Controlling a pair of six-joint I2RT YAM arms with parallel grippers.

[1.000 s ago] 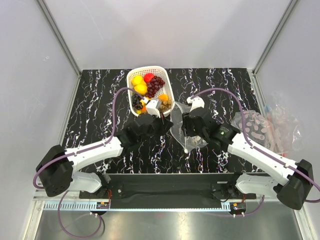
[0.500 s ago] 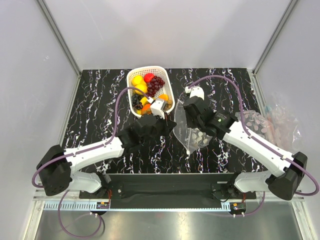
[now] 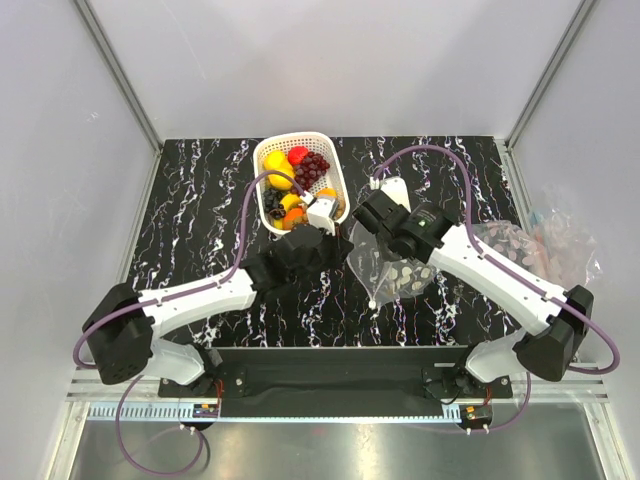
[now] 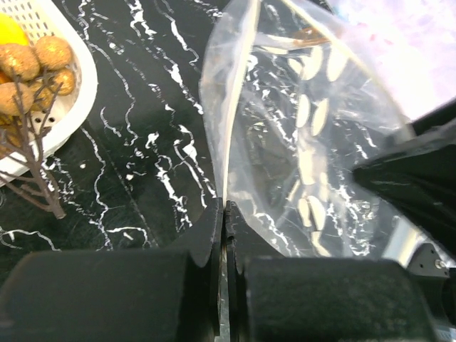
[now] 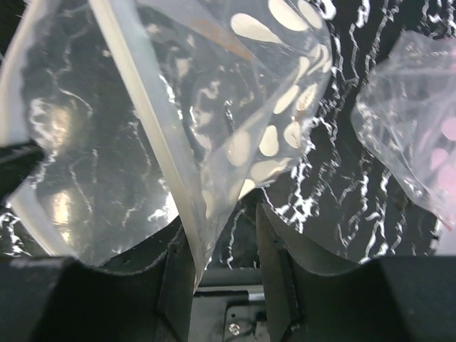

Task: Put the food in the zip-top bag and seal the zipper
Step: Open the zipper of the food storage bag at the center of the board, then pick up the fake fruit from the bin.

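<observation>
Zip-top bag [image 3: 392, 268]: lies right of the basket [image 3: 300, 136], no fruit visible inside.
Food [image 3: 298, 172]: all in the basket, just left of the bag.
Left gripper [image 4: 225, 214]: pinched tight on the bag's rim.
Right gripper [image 5: 224, 235]: fingers apart, the opposite rim lying loose between them.
Risk: the unclamped rim slides out, the mouth collapses and the fruit misses.

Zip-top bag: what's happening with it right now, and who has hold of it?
The left gripper is pinched shut on one rim of the zip-top bag. The right gripper has its fingers apart around the other rim and is not clamped on it, and the bag's mouth gapes open between the two. The food sits in the white basket beside the bag; none is in the bag yet.
</observation>
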